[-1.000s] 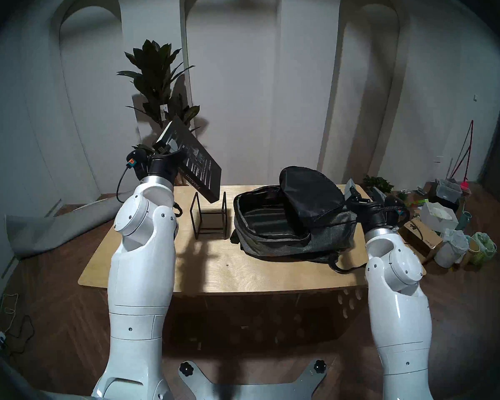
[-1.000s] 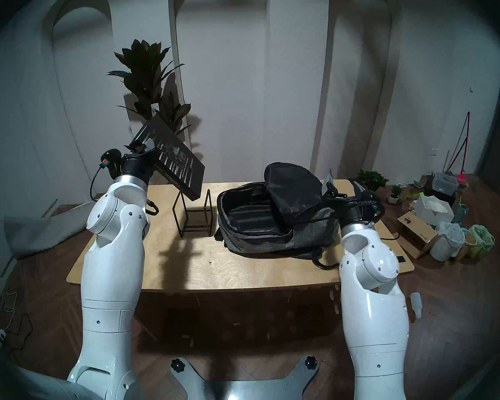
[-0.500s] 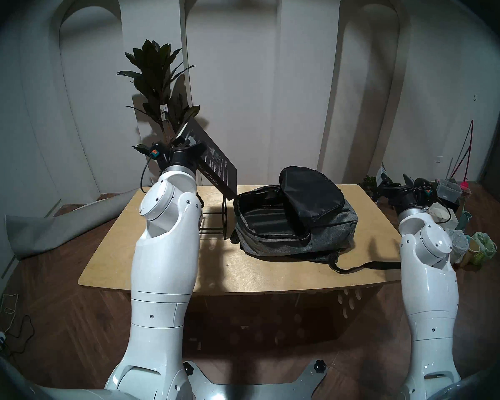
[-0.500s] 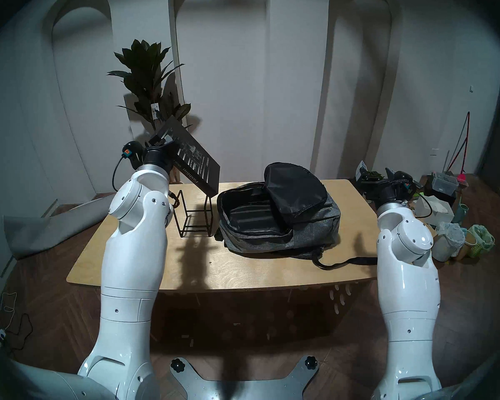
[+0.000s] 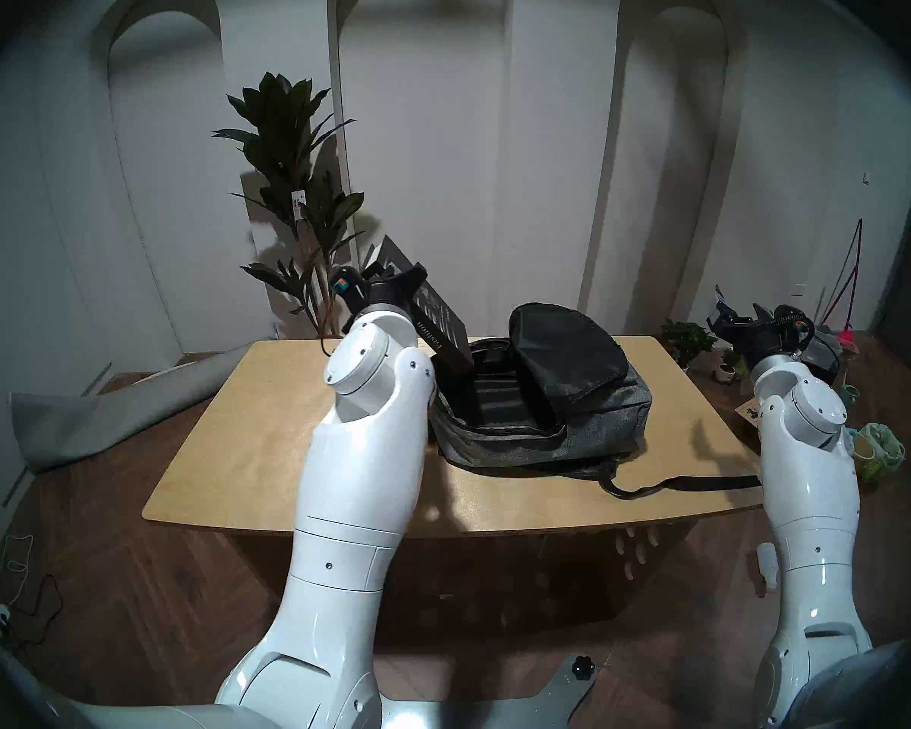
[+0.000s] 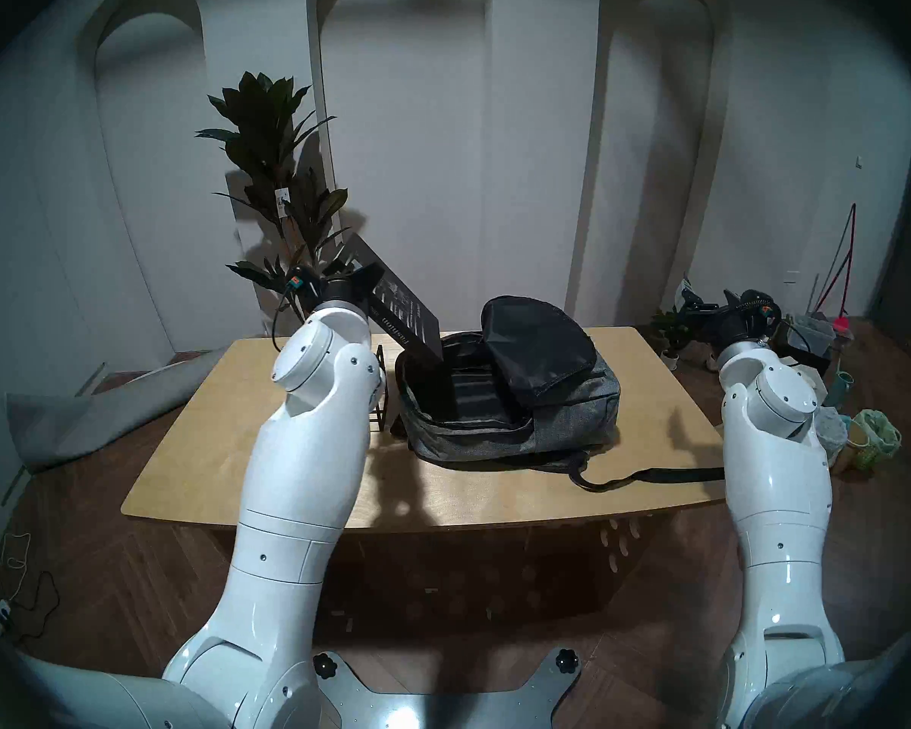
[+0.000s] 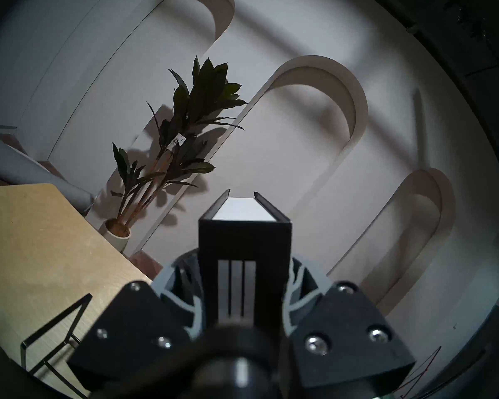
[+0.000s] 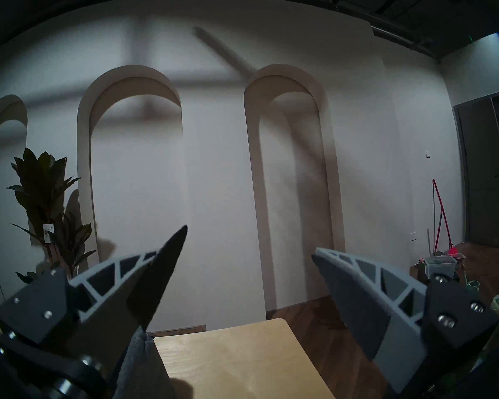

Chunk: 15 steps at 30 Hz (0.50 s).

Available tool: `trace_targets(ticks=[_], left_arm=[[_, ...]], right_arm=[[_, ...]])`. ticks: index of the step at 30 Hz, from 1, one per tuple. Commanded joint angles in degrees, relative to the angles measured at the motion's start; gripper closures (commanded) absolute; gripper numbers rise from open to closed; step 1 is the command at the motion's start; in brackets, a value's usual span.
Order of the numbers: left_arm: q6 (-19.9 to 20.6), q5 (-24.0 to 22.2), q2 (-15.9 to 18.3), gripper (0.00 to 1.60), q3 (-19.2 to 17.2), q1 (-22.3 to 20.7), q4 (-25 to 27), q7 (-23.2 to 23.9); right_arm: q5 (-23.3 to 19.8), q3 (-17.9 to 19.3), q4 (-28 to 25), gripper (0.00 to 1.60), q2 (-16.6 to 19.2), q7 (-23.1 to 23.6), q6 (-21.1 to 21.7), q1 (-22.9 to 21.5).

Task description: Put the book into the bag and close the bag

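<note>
The black striped book (image 5: 440,327) with "Fashion" on its spine is tilted, and its lower corner dips into the open main compartment of the grey bag (image 5: 600,423). The bag lies on the wooden table (image 5: 259,449) with its black-lined flap (image 5: 564,354) folded back. My left gripper (image 5: 390,281) is shut on the book's upper end. In the left wrist view the book (image 7: 244,240) sits clamped between the fingers (image 7: 192,306). My right gripper (image 5: 737,315) is open and empty, off the table's right edge, apart from the bag; it also shows in the right wrist view (image 8: 242,251).
A black wire-frame stand (image 6: 380,391) stands just left of the bag, mostly behind my left arm. A bag strap (image 5: 695,483) trails to the table's front right. A potted plant (image 5: 290,186) stands behind the table, and clutter (image 5: 879,449) sits on the floor at right.
My left arm has carried the book rightward from above the wire stand and lowered its corner into the bag's opening. My right gripper has pulled away from the bag, out past the table's right edge.
</note>
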<state>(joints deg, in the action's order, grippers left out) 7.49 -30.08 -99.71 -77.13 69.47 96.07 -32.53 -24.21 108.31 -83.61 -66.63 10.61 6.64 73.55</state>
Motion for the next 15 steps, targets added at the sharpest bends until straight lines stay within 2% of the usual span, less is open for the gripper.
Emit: trace_targets(ticks=[1,9,15], left_arm=[[-5.3,0.9,-1.1,1.60,4.0,-2.5,-1.2,-4.7],[-12.6,1.5,-0.7,1.60,8.1,-2.0,-3.4,-12.0],[-17.8,0.7,-0.2,1.60,11.8,-1.6,-4.9,-15.2]], right_arm=[[-0.5,-1.4,2.4,0.00,3.6,3.1,-1.7,-6.5],[-0.4,-4.3,8.1,0.00,4.8,6.0,-4.1,-10.8],[0.0,-6.3,11.7,0.00,5.0,8.1,-6.1,-13.9]])
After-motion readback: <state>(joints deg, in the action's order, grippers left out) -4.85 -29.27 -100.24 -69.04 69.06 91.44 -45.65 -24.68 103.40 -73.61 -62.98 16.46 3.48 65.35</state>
